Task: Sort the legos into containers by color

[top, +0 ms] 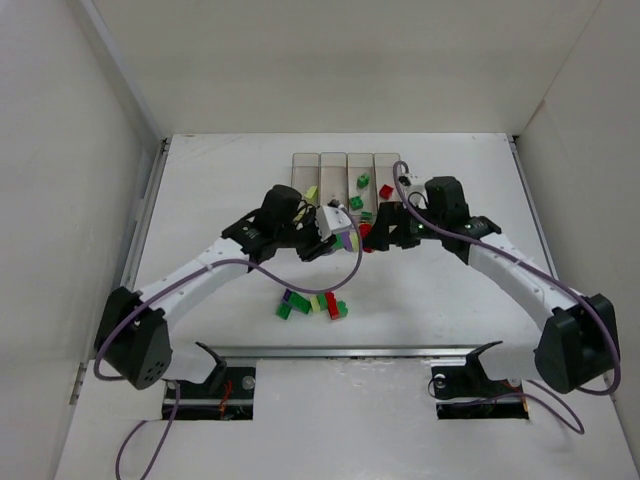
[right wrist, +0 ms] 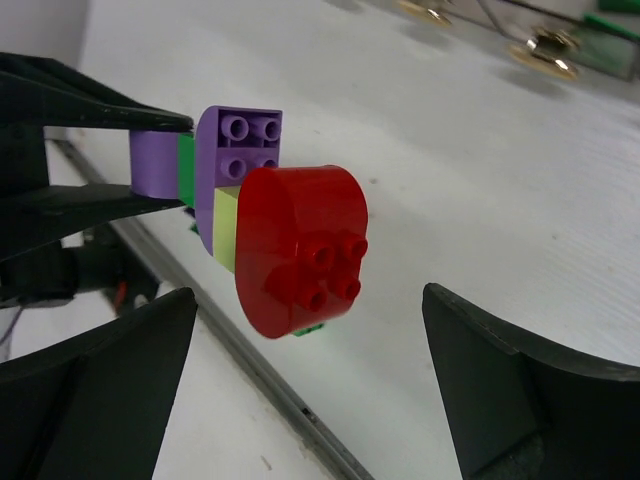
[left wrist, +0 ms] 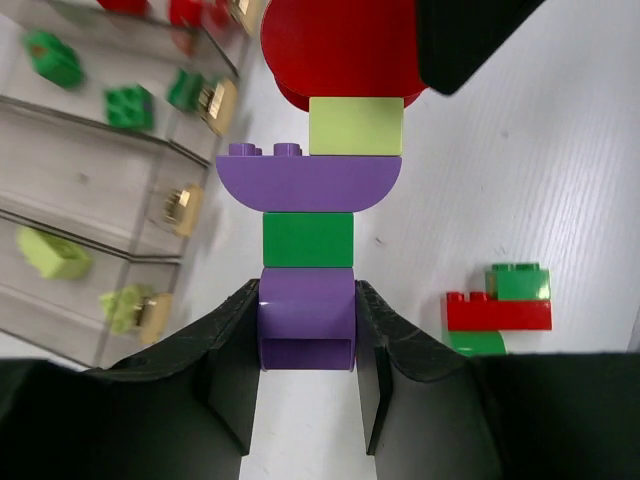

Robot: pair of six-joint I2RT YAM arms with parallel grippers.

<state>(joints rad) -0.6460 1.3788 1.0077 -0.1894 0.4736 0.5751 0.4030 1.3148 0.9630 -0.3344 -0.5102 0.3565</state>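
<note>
We can read no writing in any view — no label, brand, number or sign on the legos (left wrist: 308,240), nor on the containers (top: 303,168) beside them.

The stacked legos (left wrist: 308,240) are seen coloured purple, green, purple, pale yellow-green and red; the containers (left wrist: 85,185) are clear, seemingly with tan spots.

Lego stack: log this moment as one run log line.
left hand: shut on lego stack, at purple end brick | right hand: open around red end piece, not touching
</note>
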